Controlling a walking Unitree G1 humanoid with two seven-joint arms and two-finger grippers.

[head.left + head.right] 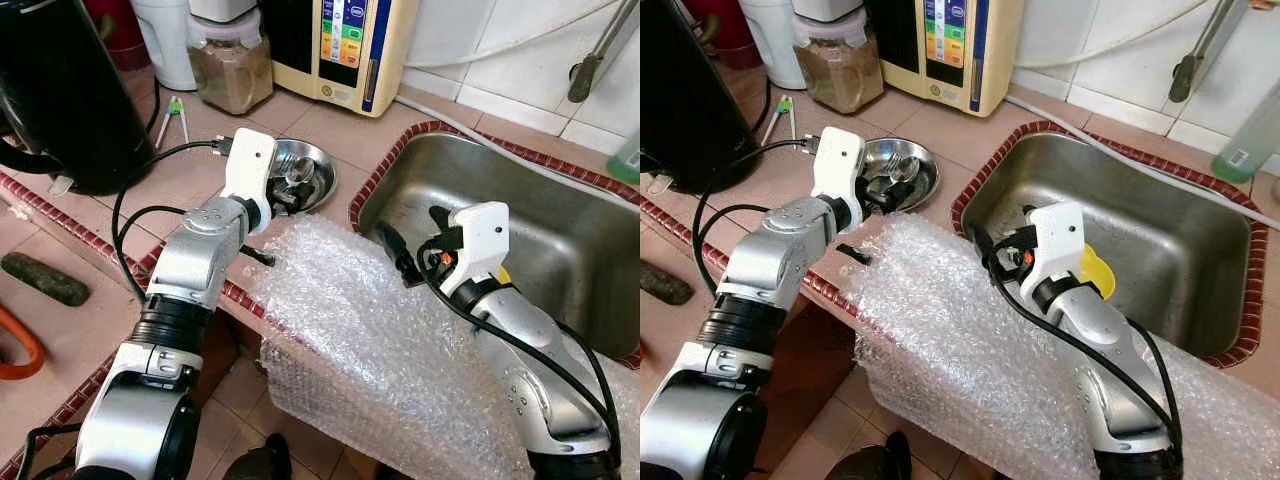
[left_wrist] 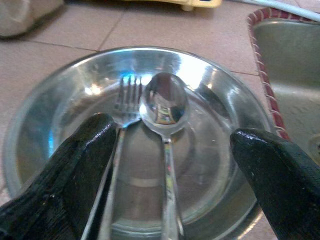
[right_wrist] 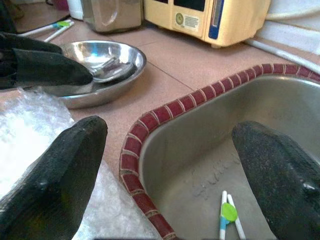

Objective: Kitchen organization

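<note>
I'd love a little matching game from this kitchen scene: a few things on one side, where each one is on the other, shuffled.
Things:
1. spoon
2. green and white chopsticks
3. bubble wrap
4. jar of brown powder

Places:
A. lying on the bottom of the sink
B. draped over the counter's front edge
C. in the steel bowl, beside a fork
D. standing at the back of the counter, near the cream-coloured machine

Pairs: 1-C, 2-A, 3-B, 4-D
</note>
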